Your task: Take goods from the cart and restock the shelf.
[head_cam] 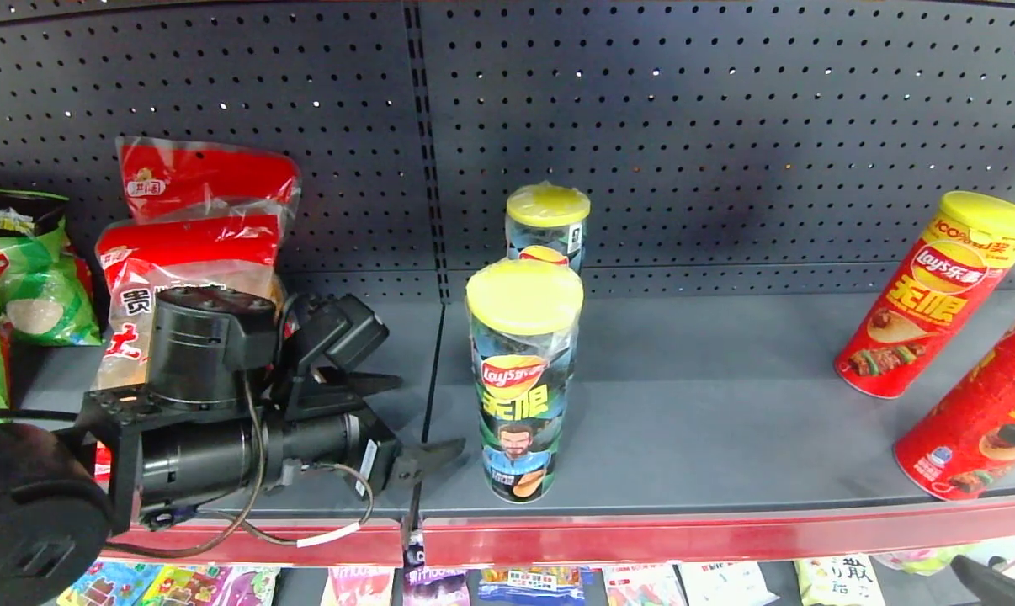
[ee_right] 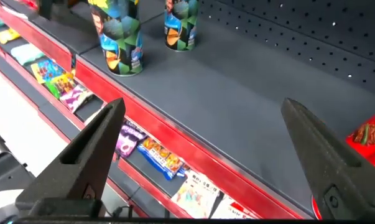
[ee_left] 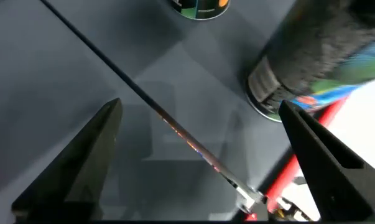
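Left gripper, spread and empty, is hovering at the shelf front edge, the upright blue chip can standing just beside it, rightward.

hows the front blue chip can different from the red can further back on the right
The front blue can has a dark blue-green body; the red can is red with yellow lettering. The front blue can stands mid-shelf near the front edge; the red can sits far right, further back. Both are tall tubes with yellow lids.
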